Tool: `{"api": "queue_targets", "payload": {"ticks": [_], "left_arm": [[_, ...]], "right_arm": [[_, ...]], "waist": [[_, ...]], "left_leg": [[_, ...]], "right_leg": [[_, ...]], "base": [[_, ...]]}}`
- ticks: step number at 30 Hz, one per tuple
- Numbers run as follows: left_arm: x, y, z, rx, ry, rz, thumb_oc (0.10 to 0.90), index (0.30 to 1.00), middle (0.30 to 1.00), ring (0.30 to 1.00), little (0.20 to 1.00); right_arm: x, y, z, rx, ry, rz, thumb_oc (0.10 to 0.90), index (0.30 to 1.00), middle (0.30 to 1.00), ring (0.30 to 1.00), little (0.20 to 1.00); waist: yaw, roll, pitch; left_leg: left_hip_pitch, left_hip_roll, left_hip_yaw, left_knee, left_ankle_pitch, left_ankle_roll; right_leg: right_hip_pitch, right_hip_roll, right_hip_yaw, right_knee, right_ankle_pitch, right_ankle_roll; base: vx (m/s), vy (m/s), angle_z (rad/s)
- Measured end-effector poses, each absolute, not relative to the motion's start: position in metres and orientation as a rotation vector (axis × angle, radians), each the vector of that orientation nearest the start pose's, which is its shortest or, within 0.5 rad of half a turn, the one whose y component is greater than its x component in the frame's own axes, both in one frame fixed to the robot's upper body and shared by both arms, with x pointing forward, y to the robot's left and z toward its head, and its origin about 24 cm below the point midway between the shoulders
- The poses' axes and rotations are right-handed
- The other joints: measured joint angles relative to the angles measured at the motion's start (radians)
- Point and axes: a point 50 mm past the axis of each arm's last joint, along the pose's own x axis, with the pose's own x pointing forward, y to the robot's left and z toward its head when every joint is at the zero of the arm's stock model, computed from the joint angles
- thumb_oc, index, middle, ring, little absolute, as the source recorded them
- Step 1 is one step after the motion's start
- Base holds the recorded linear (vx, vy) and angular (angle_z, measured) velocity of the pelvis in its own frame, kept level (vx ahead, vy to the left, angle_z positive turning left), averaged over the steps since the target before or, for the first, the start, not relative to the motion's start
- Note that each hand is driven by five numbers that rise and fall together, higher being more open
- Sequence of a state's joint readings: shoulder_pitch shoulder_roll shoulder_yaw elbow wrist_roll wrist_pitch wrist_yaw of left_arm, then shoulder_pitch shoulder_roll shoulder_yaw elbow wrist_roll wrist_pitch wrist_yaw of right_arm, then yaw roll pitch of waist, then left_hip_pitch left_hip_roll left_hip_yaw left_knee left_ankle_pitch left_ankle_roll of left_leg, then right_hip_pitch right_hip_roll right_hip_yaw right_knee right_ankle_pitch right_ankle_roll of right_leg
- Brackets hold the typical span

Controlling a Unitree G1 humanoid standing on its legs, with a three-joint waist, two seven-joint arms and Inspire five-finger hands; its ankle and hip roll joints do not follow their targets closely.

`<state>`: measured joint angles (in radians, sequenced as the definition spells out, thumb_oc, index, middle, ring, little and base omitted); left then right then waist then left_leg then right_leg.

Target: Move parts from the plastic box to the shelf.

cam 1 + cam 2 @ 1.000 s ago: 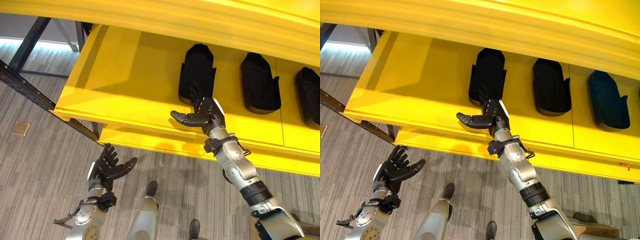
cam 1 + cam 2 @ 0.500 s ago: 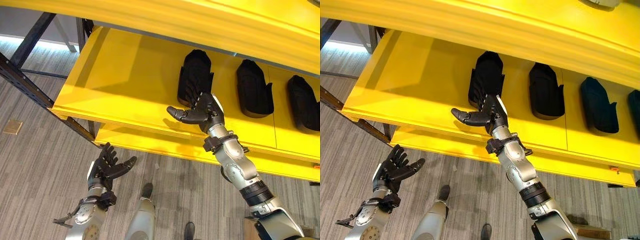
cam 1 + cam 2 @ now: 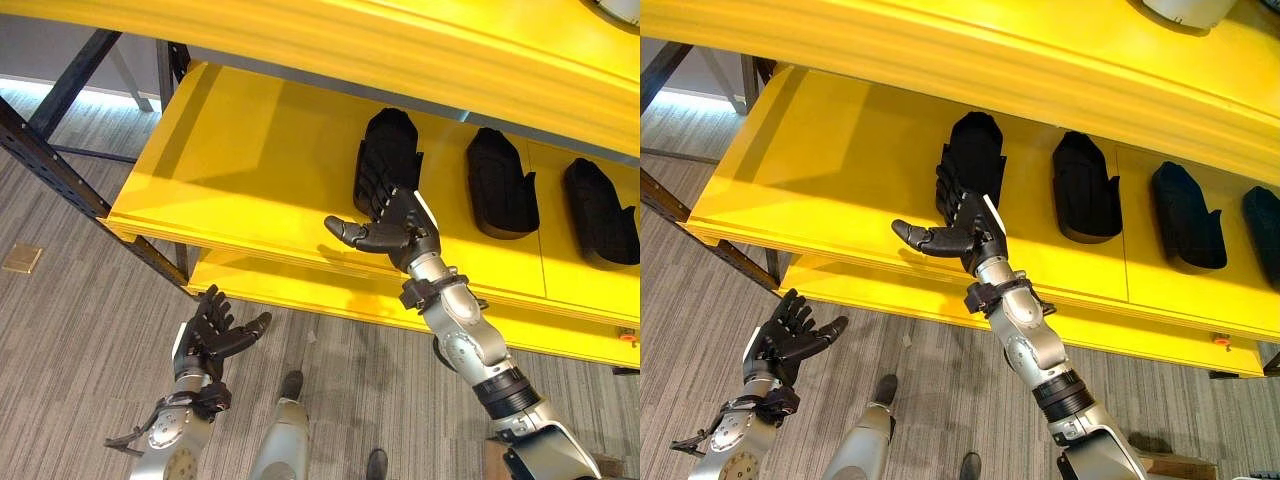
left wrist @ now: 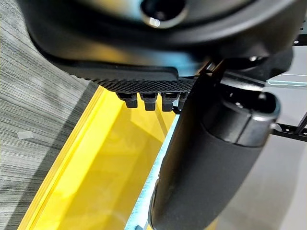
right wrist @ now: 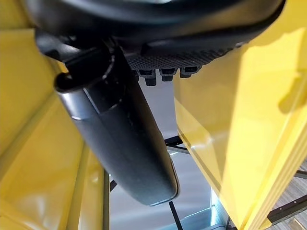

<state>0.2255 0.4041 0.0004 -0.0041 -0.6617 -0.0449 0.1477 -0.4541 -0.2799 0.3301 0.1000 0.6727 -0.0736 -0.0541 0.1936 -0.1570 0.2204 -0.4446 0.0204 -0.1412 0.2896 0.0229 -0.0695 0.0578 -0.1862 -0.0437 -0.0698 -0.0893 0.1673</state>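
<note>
Grey striped carpet point(image 3: 80, 330) is covering the floor. A small square brass-coloured plate point(image 3: 20, 259) is lying flat on it near the left edge (apparently flush), and a dark slanting steel beam point(image 3: 55, 170) is crossing above it.

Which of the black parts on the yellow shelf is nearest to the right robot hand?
The leftmost black part: the open right robot hand is directly in front of it, while the other parts lie further right.

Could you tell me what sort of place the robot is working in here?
Probably a workshop or factory storage area: a yellow shelf on a dark metal frame holds a row of identical black parts, over grey carpeted floor. The right hand reaches open toward the leftmost one.
</note>
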Motion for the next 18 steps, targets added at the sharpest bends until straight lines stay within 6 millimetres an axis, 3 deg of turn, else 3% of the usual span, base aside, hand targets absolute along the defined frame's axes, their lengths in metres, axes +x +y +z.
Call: {"api": "queue_targets", "payload": {"ticks": [5, 8, 12, 18], "left_arm": [[0.196, 0.251, 0.012, -0.238, 0.190, 0.262, 0.900, 1.000, 1.000, 1.000, 1.000], [0.192, 0.252, 0.010, -0.238, 0.202, 0.268, 0.900, 1.000, 1.000, 1.000, 1.000], [0.183, 0.257, 0.005, -0.245, 0.222, 0.305, 0.900, 1.000, 1.000, 1.000, 1.000], [0.164, 0.256, -0.009, -0.290, 0.273, 0.365, 0.900, 1.000, 1.000, 1.000, 1.000]], "right_arm": [[0.294, -0.106, 0.119, 0.355, -0.209, 0.399, 0.900, 1.000, 1.000, 1.000, 1.000], [0.286, -0.114, 0.112, 0.374, -0.196, 0.378, 0.900, 1.000, 1.000, 1.000, 1.000], [0.267, -0.139, 0.088, 0.400, -0.139, 0.282, 0.900, 1.000, 1.000, 1.000, 1.000], [0.237, -0.180, 0.059, 0.407, -0.061, 0.111, 0.900, 1.000, 1.000, 1.000, 1.000]], "waist": [[-0.012, 0.001, -0.001], [-0.042, 0.006, -0.004], [-0.089, 0.021, -0.017], [-0.163, 0.063, -0.057]], "left_leg": [[0.030, 0.014, 0.030, -0.006, 0.000, 0.002], [0.047, 0.021, 0.042, -0.019, 0.000, 0.002], [0.083, 0.032, 0.069, -0.038, 0.007, 0.004], [0.137, 0.044, 0.110, -0.101, 0.029, 0.008]], "right_leg": [[0.003, -0.003, 0.027, 0.011, 0.001, 0.000], [0.004, -0.004, 0.039, 0.017, 0.002, -0.001], [0.001, -0.009, 0.072, 0.022, 0.006, -0.002], [0.004, -0.015, 0.118, 0.028, 0.010, 0.000]], "base": [[-0.02, 0.031, -0.19], [-0.03, 0.023, -0.14], [-0.03, 0.021, -0.22], [-0.02, -0.028, -0.22]]}}
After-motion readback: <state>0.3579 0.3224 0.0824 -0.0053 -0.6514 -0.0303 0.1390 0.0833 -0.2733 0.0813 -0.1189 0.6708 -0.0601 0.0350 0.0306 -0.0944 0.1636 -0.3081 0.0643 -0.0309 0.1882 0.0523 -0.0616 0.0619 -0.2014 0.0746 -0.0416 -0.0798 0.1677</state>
